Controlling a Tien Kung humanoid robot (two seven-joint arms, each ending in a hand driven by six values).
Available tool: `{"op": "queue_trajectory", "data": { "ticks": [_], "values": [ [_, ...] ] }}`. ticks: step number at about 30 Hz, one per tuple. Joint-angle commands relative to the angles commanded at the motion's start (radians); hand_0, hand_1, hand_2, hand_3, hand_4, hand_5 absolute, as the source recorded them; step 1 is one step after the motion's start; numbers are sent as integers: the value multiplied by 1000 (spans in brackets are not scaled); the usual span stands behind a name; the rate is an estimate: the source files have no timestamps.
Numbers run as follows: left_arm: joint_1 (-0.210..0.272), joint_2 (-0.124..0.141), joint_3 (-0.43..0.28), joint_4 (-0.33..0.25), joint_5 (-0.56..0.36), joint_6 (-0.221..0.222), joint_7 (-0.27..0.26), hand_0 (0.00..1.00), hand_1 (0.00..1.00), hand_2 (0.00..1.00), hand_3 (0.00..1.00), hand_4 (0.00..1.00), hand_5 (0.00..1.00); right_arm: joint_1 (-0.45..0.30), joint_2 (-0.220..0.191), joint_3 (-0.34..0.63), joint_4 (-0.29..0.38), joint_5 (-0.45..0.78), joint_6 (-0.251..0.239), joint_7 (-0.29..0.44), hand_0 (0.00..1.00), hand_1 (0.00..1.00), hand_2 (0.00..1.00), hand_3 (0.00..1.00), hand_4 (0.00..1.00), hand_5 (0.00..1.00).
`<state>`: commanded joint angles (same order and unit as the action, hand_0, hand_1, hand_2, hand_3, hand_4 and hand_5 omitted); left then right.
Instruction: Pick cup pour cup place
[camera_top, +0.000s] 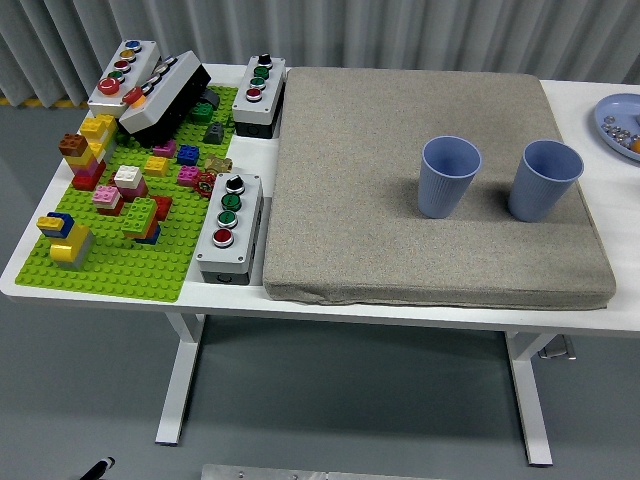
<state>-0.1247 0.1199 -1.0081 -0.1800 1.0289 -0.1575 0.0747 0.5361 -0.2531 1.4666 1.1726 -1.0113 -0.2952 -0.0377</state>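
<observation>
A: While no hand was in view, so its state couldn't be told, where were the cups?

B: Both stood upright on the grey mat (400, 180), the left cup (449, 176) at three o'clock of centre, the right cup (544, 180) just beside it, apart.

A: What could have gone wrong?

B: I'd judge the soft mat could let a cup tip on grasping, knocking its neighbour.

A: Anything unclear?

B: The cups' contents weren't discernible; a plate (622, 124) at two o'clock was cut off.
</observation>
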Motion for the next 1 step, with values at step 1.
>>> {"op": "queue_trajectory", "data": {
  "ticks": [1],
  "values": [
    [0, 0, -1, 0, -1, 0, 0, 837, 812, 860, 775, 614, 998, 0, 0, -1, 0, 0, 0, 0, 844, 696, 622, 684, 805, 932]
  ]
}}
